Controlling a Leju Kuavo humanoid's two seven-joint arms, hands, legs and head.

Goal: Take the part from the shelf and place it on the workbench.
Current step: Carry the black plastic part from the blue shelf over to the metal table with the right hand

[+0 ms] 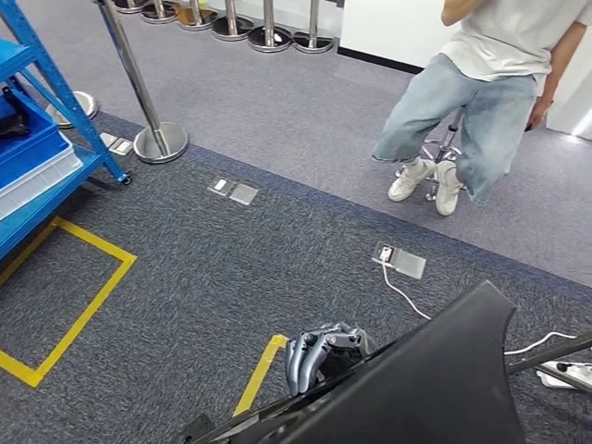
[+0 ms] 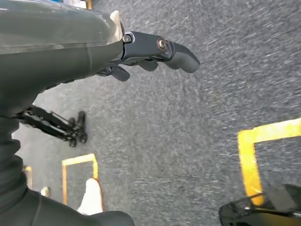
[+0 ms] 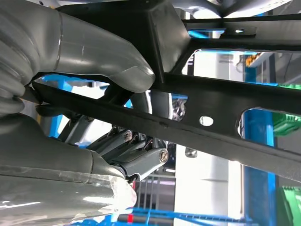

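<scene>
From the head camera I look down at grey carpet, and the big black part (image 1: 433,379) fills the lower right of my view, tilted, its pointed corner rising toward the right. One of my hands (image 1: 323,351) has its grey fingers curled over the part's upper edge near the middle of the picture; from this angle I cannot say for certain which hand it is.

In the right wrist camera, my right hand (image 3: 117,117) is wrapped around a flat black bar of the part (image 3: 227,106), the thick grey thumb lying across one face and the darker fingers (image 3: 142,160) pressing from the other side. So the right hand is grasping the part.

In the left wrist camera, my left hand (image 2: 149,49) has dark fingers stretched out over the carpet. I cannot tell from this picture whether they bear on anything.

The blue shelf (image 1: 42,139) stands at the far left of the head view, well apart from the part. Yellow tape (image 1: 83,310) marks rectangles on the floor. A chrome post (image 1: 143,92) on a round base stands beside the shelf. A person in pale jeans (image 1: 482,102) sits on a stool at the upper right, and a white cable (image 1: 405,301) runs across the carpet from a floor socket.
</scene>
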